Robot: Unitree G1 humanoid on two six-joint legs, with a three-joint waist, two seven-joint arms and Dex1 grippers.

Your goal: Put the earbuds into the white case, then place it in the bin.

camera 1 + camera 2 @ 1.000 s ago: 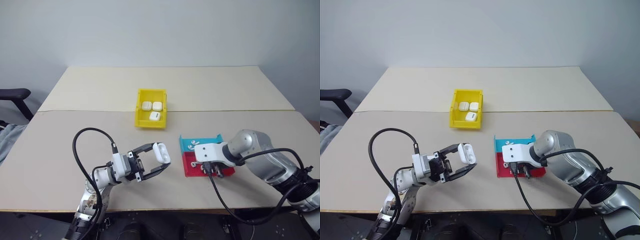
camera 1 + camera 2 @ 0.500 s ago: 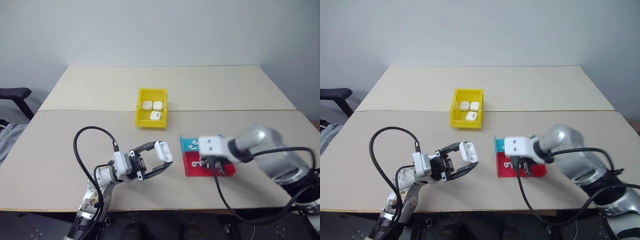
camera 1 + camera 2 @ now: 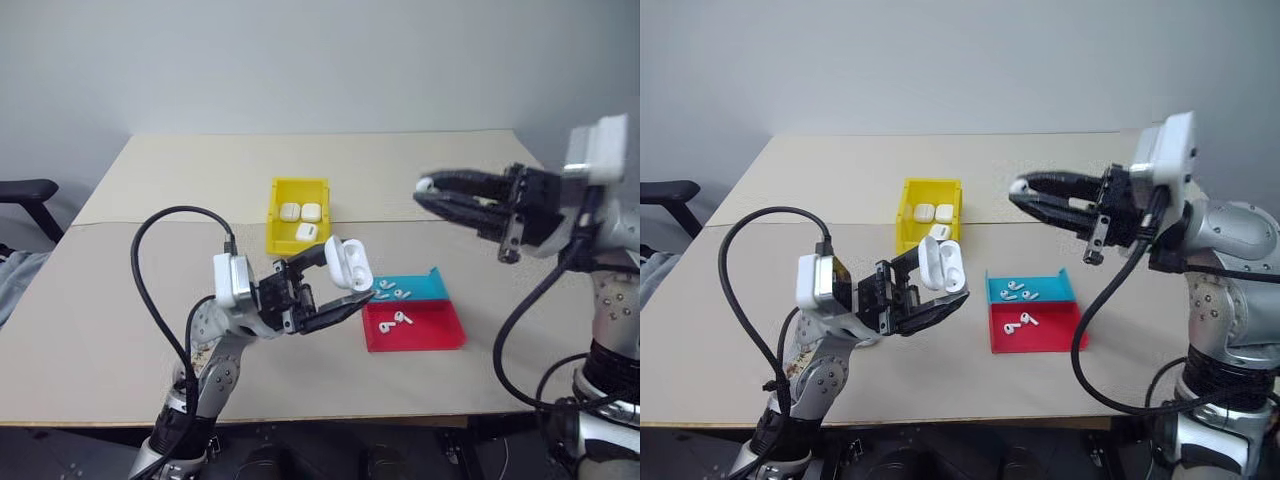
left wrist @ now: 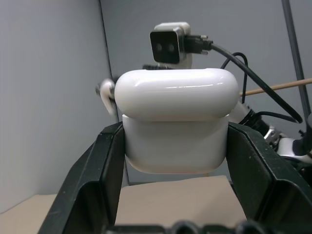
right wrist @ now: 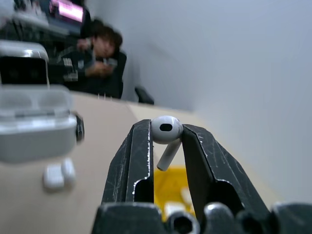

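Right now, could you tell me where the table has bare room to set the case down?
The near strip in front of the red and blue tray is bare, as are the far half behind the yellow bin and the left side. It is crowded between bin and tray, where the left gripper holds the white case.

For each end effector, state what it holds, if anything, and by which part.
Left end effector: white case, gripped across its lower body's sides. Right end effector: one earbud, pinched at its head, stem hanging down.
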